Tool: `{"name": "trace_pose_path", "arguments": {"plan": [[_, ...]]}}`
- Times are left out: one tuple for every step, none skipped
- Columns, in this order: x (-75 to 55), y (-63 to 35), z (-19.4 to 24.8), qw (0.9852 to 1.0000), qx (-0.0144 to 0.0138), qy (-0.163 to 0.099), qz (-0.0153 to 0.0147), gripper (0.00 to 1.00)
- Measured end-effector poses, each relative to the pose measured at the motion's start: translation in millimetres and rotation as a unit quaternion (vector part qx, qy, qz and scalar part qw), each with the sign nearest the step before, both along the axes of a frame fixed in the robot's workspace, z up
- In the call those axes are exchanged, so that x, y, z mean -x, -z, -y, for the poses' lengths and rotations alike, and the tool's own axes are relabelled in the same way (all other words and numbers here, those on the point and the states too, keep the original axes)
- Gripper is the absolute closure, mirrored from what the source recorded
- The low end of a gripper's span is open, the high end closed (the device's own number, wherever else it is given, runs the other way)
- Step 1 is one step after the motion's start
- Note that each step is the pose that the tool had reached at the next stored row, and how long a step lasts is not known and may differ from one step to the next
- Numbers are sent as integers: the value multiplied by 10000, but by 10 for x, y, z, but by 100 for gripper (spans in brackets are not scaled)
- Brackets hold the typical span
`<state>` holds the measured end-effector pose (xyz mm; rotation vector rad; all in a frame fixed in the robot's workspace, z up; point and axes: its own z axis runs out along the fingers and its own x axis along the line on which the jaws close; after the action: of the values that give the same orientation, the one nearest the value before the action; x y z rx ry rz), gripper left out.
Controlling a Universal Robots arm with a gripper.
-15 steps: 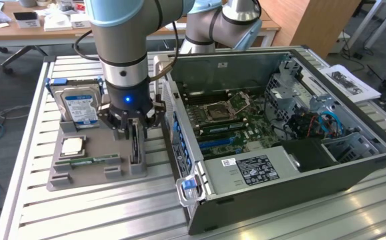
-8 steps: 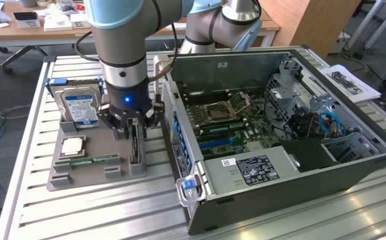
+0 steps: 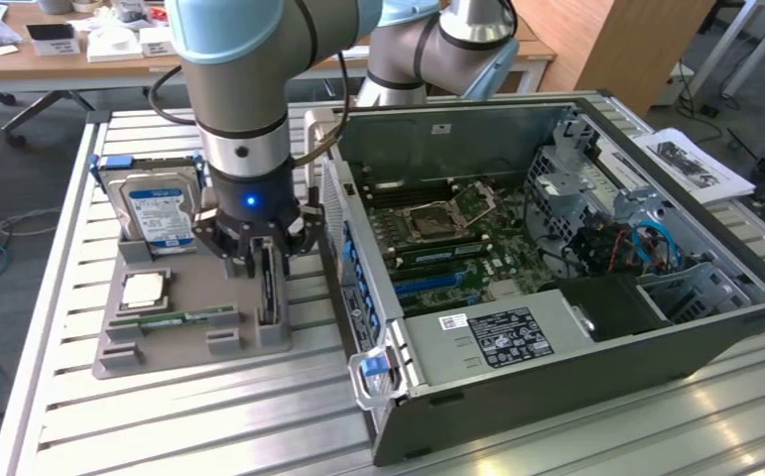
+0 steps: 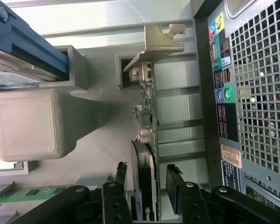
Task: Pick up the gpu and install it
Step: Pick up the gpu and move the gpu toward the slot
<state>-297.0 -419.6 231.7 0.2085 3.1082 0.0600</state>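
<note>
Gripper (image 3: 267, 260) is down over the grey holder (image 3: 203, 288), along the holder's edge nearest the computer case (image 3: 580, 297). The graphics card (image 3: 268, 297) stands on edge in the holder's slot, not lifted. In the wrist view its metal bracket (image 4: 161, 39) sits at one slotted post of the holder.

Jaws are released. The fingers (image 4: 175, 179) straddle the card, one on each side, and I see a gap between this finger and the board.

Also on the holder: a hard drive (image 3: 157, 208) upright, a memory stick (image 3: 177, 319) standing on its long edge, and a processor chip (image 3: 144, 290).
</note>
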Motion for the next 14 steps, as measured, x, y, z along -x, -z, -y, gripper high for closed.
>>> {"name": "trace_pose_path", "arguments": {"plan": [[2, 4, -1, 10000, -1, 2, 1, 53], [9, 8, -2, 10000, -2, 5, 2, 53], [18, 11, -2, 10000, -2, 8, 2, 53], [25, 14, -2, 10000, -2, 12, 2, 53], [29, 16, -2, 10000, -2, 15, 3, 53], [29, 16, -1, 10000, -2, 15, 2, 53], [29, 16, -2, 10000, -1, 15, 2, 53], [29, 15, -1, 10000, -1, 16, 1, 53], [29, 16, -1, 10000, -1, 16, 2, 53], [29, 16, -1, 10000, -1, 16, 1, 53], [29, 16, -1, 10000, -1, 16, 2, 53], [28, 16, -2, 10000, -1, 17, 2, 53], [23, 16, -2, 10000, -2, 16, 2, 53], [23, 16, -2, 10000, -1, 17, 1, 53]]}}
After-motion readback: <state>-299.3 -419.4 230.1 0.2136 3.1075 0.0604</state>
